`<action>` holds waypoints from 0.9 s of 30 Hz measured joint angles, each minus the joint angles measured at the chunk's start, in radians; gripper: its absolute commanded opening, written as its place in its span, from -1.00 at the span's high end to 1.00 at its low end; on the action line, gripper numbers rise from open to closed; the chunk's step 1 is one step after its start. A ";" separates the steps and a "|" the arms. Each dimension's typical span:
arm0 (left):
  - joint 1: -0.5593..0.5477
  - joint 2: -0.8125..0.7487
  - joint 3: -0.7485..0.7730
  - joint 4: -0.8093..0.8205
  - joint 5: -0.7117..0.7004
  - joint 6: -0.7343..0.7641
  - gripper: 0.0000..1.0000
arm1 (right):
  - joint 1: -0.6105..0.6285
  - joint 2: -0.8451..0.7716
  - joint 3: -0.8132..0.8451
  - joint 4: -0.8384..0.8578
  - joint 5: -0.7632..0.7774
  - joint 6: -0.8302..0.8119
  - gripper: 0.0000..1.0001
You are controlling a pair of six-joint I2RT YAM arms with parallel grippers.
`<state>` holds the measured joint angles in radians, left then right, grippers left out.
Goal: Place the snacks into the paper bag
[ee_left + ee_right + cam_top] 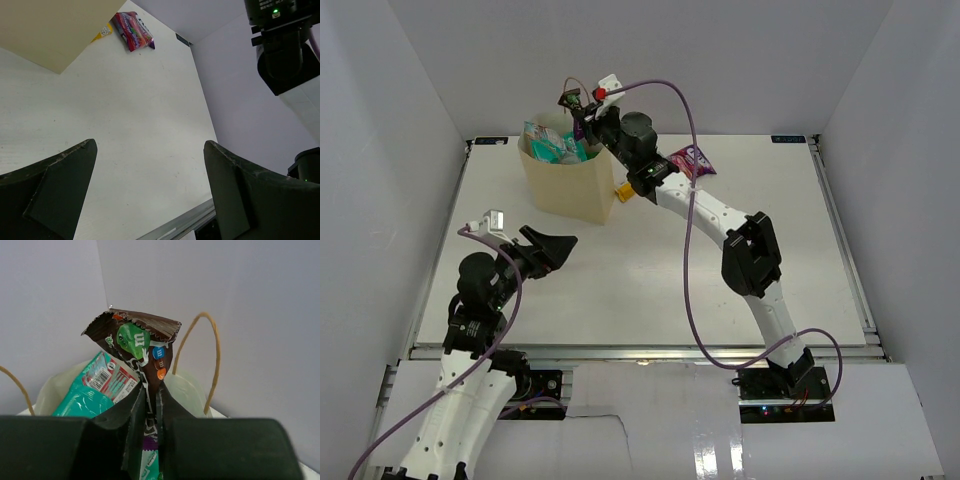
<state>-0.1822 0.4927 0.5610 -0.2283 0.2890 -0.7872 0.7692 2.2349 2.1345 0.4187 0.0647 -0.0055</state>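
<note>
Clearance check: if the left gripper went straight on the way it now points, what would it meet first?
Probably nothing on the table: it points almost level, out over the bare white table top toward the right side. The left gripper is open and empty. Depth is unclear.

the upright cream-beige paper bag (565, 185) with thin brown loop handles stands open at the far left of the worktop (620, 290). teal and green flat packets (552, 145) poke out of its mouth. a dark brown candy pack (142, 347) with a crumpled top stands upright above the opening, pinched in the closed jaws of the right gripper (151, 405). a small yellow bar (623, 190) lies just beside the bag's right foot. a pink-magenta packet (692, 160) lies flat further right.
</note>
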 measured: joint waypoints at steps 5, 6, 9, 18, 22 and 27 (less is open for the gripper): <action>0.000 0.001 -0.010 0.001 0.002 -0.007 -0.96 | -0.008 0.003 -0.043 0.032 0.008 -0.023 -0.60; 0.000 0.008 -0.010 0.003 0.005 -0.007 -0.96 | -0.010 0.002 -0.051 0.040 0.003 -0.030 -0.89; 0.000 0.032 -0.010 0.006 0.015 -0.007 -0.96 | -0.016 -0.007 -0.070 0.042 -0.034 -0.076 -0.80; -0.008 0.240 0.042 0.059 0.138 0.028 -0.86 | -0.134 -0.078 0.056 -0.331 -0.378 -0.150 -0.80; -0.119 0.452 0.144 0.072 0.117 0.066 -0.86 | -0.262 -0.192 0.011 -0.526 -0.419 -0.167 -0.81; -0.320 0.693 0.281 0.093 0.072 0.103 -0.86 | -0.399 -0.283 -0.143 -0.701 -0.215 -0.173 -0.80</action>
<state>-0.5018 1.1858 0.8417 -0.1352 0.3614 -0.6838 0.3702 1.9522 1.9915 -0.2821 -0.1505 -0.1787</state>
